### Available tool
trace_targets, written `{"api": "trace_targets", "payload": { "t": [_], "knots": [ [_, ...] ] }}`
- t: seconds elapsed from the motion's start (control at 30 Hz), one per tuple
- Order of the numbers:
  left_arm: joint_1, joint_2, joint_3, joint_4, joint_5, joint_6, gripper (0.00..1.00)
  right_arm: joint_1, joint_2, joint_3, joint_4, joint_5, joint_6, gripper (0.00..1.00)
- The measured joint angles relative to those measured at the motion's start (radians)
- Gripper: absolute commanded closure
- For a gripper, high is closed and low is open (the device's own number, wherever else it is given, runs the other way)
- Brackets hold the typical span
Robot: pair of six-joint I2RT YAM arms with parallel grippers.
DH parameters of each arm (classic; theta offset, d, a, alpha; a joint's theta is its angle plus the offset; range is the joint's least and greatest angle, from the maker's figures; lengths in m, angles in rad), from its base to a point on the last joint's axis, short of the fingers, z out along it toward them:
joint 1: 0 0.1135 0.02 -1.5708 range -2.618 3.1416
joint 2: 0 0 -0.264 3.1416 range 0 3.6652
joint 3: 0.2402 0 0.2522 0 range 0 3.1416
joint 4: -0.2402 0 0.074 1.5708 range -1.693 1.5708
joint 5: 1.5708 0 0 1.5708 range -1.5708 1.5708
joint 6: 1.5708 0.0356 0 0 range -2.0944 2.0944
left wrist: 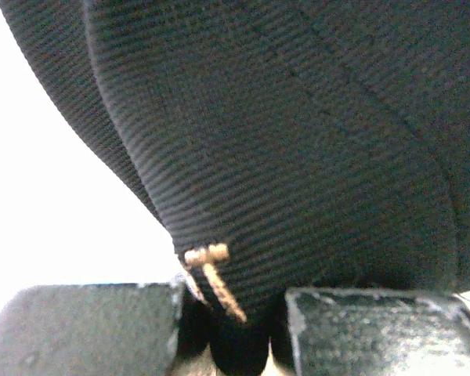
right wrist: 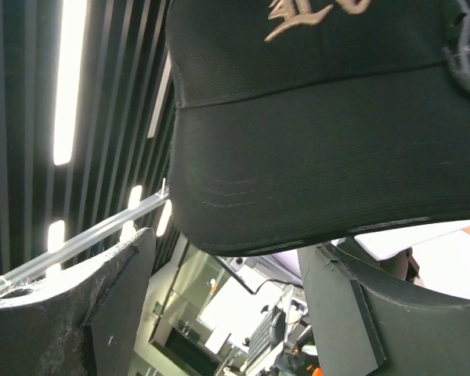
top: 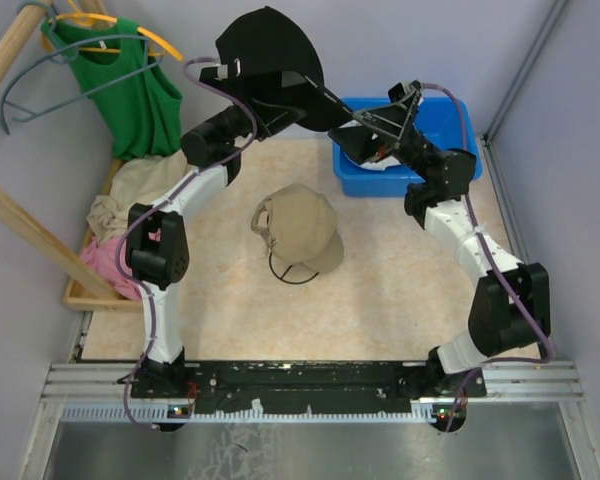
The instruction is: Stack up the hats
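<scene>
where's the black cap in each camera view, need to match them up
Top external: black cap held up at top centre.
Left wrist: black cap fills most of the frame, pinched by the left gripper at the bottom.
Right wrist: brim and front of the black cap across the top, above the open right gripper.
Shared landmark: the right gripper beside the brim, in top and right wrist views only.

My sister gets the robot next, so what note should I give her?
Left gripper: shut on the black cap, held high at the back.
Right gripper: open, by its brim, holding nothing.
Tan cap: mid-table, over a wire frame.
Blue bin: something white inside, maybe a cap.
Done: black cap lifted. Left: put it on the tan cap, then stack the rest.
</scene>
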Motion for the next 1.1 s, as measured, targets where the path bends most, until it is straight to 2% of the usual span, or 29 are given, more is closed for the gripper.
{"api": "trace_targets", "payload": {
  "t": [0.57,0.63,0.83,1.03,1.07,1.1],
  "knots": [
    [-0.005,0.002,0.026,0.009,0.015,-0.102,1.00,0.010,0.074,0.009,0.079,0.076,0.010,0.31],
    [-0.004,0.003,0.031,0.009,0.014,-0.102,1.00,0.011,0.086,0.021,0.084,0.077,0.011,0.37],
    [-0.004,0.016,0.065,0.008,0.013,-0.099,1.00,0.036,0.101,0.049,0.135,0.094,0.010,0.78],
    [-0.005,0.016,0.066,0.008,-0.001,-0.081,0.99,0.067,0.111,0.056,0.164,0.092,0.010,0.99],
    [-0.005,0.016,0.066,0.008,-0.003,-0.077,0.98,0.069,0.112,0.056,0.166,0.090,0.010,1.00],
    [-0.005,0.016,0.066,0.007,-0.005,-0.071,0.91,0.071,0.114,0.056,0.169,0.089,0.010,1.00]
  ]
}}
